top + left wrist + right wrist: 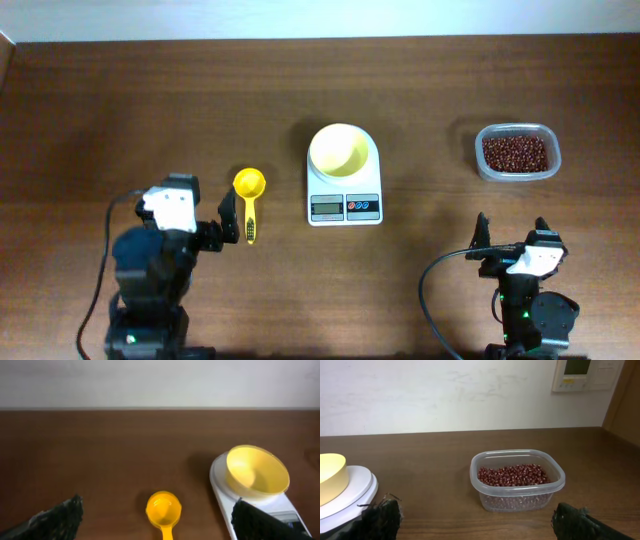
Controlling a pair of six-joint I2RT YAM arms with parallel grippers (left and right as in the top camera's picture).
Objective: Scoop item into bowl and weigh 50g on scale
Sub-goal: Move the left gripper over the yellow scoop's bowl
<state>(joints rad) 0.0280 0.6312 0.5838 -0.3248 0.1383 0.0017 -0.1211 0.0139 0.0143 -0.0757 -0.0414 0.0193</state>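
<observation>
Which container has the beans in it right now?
The clear plastic container, right of the scale, holds the beans. The yellow bowl on the scale and the yellow scoop are empty.

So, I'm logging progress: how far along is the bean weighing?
Done: the bowl sits on the scale, empty. In hand: nothing; the left gripper is open beside the yellow scoop, the right gripper open and empty. Left: pick up the scoop, move beans from the clear container into the bowl, reach 50g.

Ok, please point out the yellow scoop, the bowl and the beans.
yellow scoop (pixel 249 183), overhead view, on its round cup.
bowl (pixel 340 150), overhead view, on its bare inside.
beans (pixel 512 474), right wrist view, top of the heap.
</observation>
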